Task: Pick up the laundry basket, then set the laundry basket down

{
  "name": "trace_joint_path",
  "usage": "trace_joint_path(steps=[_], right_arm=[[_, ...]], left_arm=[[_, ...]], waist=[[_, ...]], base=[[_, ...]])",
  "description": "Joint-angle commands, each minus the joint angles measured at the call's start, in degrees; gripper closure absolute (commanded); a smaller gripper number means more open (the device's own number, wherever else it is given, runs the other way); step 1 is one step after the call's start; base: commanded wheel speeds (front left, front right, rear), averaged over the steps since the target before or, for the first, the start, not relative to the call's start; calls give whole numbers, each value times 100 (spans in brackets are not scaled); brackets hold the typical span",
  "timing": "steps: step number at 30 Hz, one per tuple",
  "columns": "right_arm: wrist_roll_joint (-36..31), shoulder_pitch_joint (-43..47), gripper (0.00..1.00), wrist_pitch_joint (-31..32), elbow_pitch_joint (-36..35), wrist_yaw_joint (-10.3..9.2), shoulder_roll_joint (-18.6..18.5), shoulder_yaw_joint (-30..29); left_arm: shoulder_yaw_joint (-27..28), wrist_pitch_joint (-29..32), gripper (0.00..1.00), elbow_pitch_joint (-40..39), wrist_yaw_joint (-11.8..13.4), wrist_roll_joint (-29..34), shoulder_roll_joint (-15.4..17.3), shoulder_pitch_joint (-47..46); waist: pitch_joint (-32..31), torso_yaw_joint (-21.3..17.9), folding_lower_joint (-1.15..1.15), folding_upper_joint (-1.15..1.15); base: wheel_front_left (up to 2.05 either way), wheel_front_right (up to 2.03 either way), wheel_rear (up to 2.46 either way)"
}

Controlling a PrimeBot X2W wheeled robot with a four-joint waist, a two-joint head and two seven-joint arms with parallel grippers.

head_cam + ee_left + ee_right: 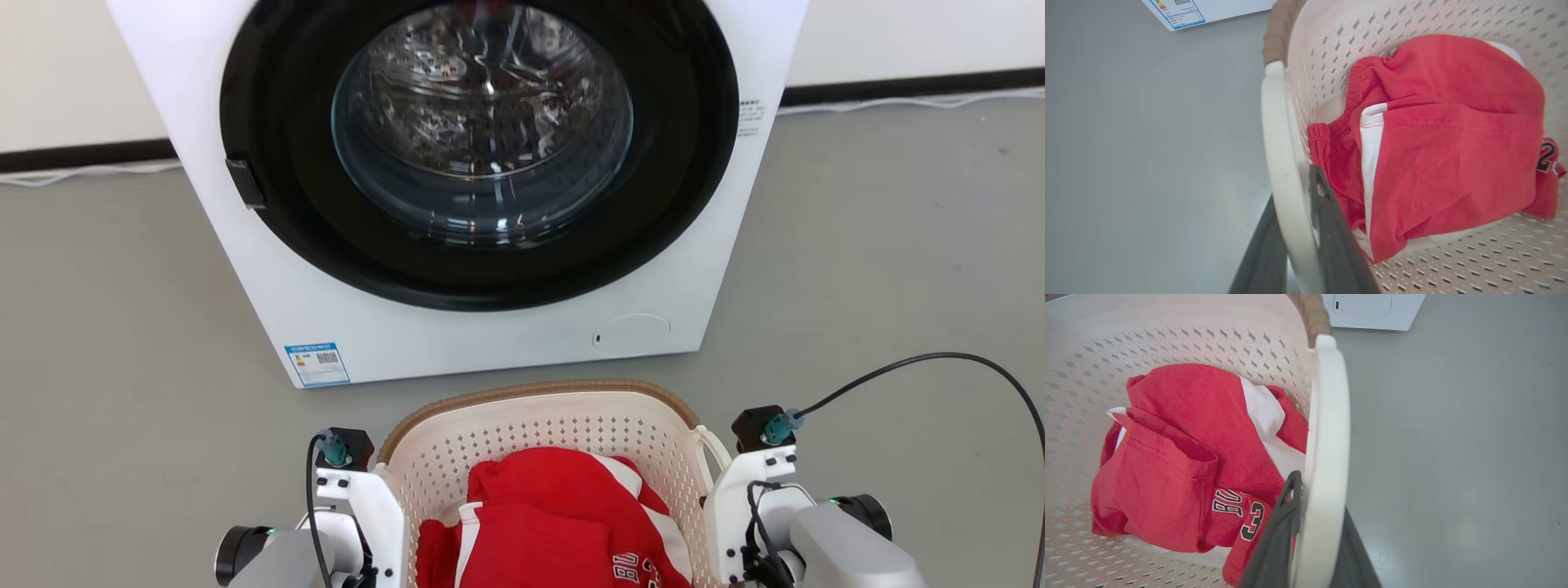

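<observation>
Laundry basket (531, 390) sits just before washing machine (490, 163), between your arms, red garment (555, 514) inside.
Left tool (1294, 188) narrow, pinching left loop handle (1278, 143), one finger each side.
Right tool (1321, 498) narrow, same pinch on right loop handle (1327, 416).
Grasp on both sides looks done.
Cannot tell whether base is clear of floor (857, 245).
Likely left for you: lift level, set down, release both tools.

You've got boxy white wrist housings (367, 506), smooth grey forearms (849, 547), black cables (939, 356) on teal plugs (780, 426), long dark-grey fingers (1331, 237).
</observation>
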Motion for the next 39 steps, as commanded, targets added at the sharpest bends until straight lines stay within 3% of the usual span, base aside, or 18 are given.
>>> trace_joint_path(steps=[1,39], right_arm=[[46,-45,100,-22,-118,94,78,171],[738,-317,100,-121,278,94,79,855]], left_arm=[[64,2,100,-60,-84,-22,88,-107],[55,63,100,-58,-71,-242,129,27]], waist=[[-78,23,0,0],[-377,182,0,0]], base=[[0,0,0],[0,0,0]])
